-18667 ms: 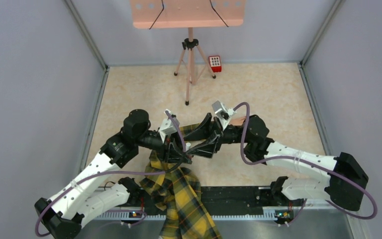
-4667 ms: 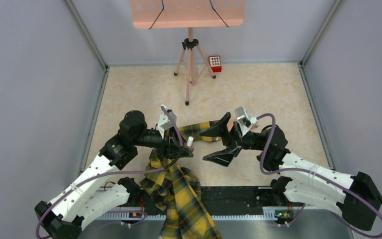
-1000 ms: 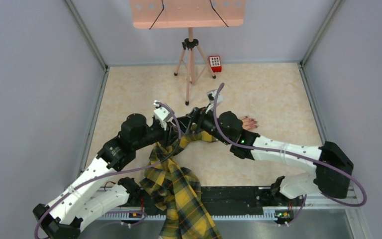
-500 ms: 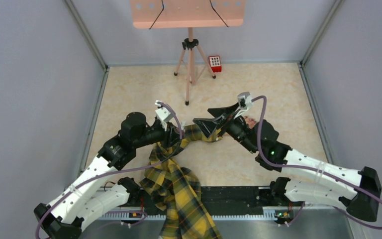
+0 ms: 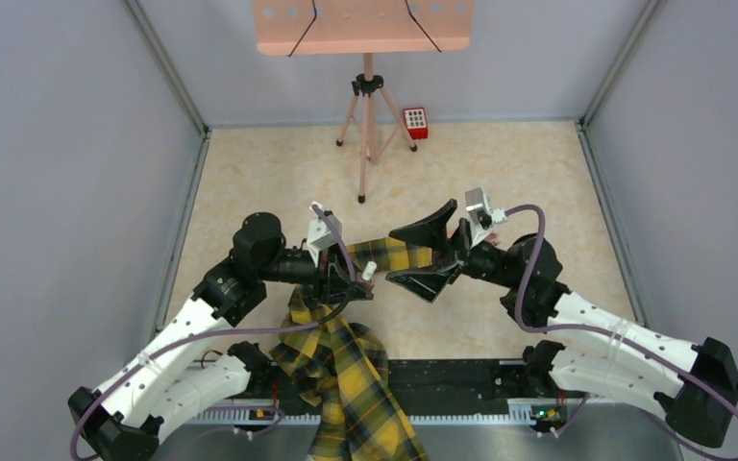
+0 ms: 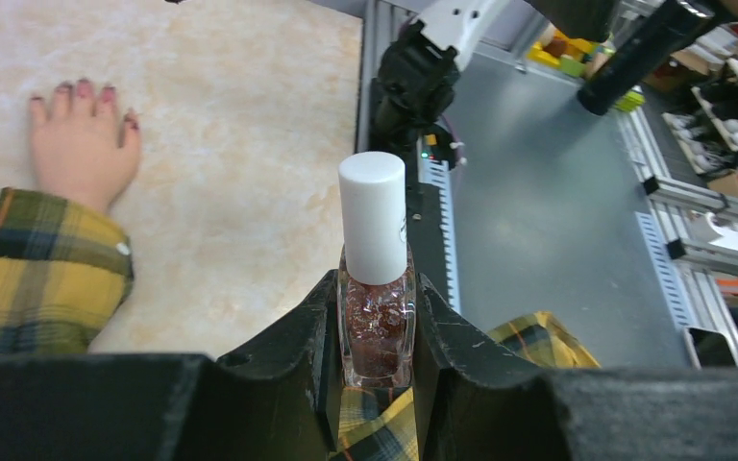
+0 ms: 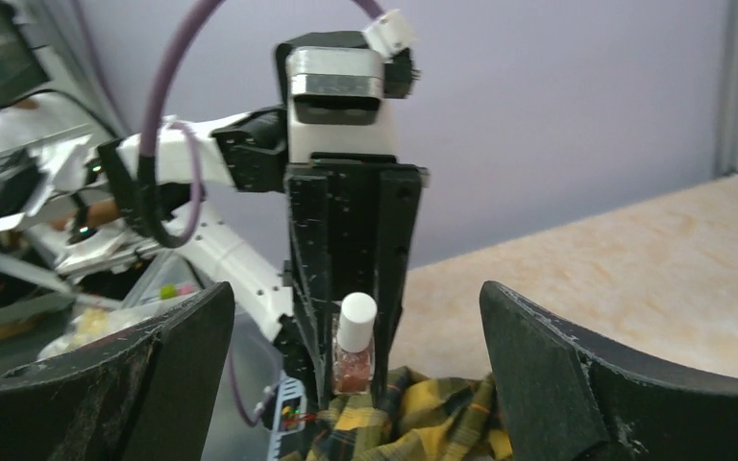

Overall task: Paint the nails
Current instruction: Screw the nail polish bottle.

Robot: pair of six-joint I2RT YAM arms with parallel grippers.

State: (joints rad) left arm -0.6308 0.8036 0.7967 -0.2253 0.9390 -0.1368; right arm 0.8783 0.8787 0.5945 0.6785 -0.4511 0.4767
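My left gripper (image 5: 358, 280) is shut on a small glass bottle of dark red nail polish (image 6: 375, 327) with a white cap (image 6: 373, 216); the bottle also shows in the right wrist view (image 7: 354, 358). My right gripper (image 5: 421, 252) is wide open and empty, facing the bottle from the right. The pale mannequin hand (image 6: 82, 144) lies flat on the table with dark red nails (image 6: 84, 88) and a yellow-black plaid sleeve (image 5: 392, 253). In the top view the right arm hides the hand.
A tripod (image 5: 366, 125) holding a pink board (image 5: 361, 24) stands at the back. A small red keypad box (image 5: 415, 122) sits by the back wall. The plaid cloth (image 5: 346, 375) hangs over the near edge between the arm bases.
My right gripper has pulled back to the right and up from over the sleeve and now faces the bottle, wide open. My left gripper has shifted slightly forward with the bottle.
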